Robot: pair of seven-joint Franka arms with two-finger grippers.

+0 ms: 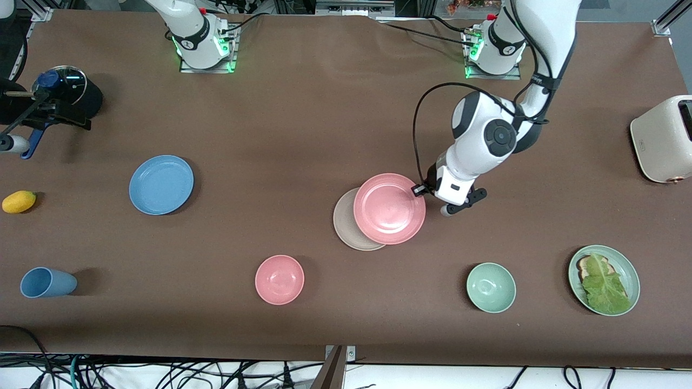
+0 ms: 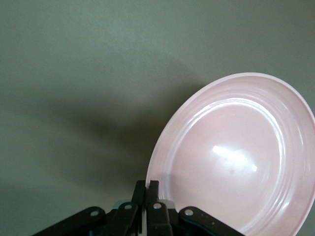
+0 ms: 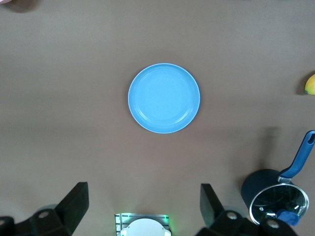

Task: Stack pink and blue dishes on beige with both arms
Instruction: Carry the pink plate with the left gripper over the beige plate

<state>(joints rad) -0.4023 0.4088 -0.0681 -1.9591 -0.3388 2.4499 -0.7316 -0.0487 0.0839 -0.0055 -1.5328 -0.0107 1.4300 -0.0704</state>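
Observation:
My left gripper (image 1: 422,190) (image 2: 152,187) is shut on the rim of the pale pink plate (image 1: 389,208) (image 2: 236,157). The plate is held tilted, partly over the beige plate (image 1: 345,228), and is offset toward the left arm's end of the table. Whether the two plates touch cannot be told. The sky blue plate (image 1: 161,184) (image 3: 164,98) lies flat on the table toward the right arm's end. My right gripper (image 3: 144,191) hangs open high above the table near its own base, with the blue plate below it. It partly shows in the front view.
A pink bowl (image 1: 279,279), a mint bowl (image 1: 491,287) and a green plate with lettuce (image 1: 604,279) sit near the front edge. A blue cup (image 1: 47,282), a yellow fruit (image 1: 19,201) and a lidded pot (image 1: 67,89) stand at the right arm's end. A toaster (image 1: 664,138) stands at the left arm's end.

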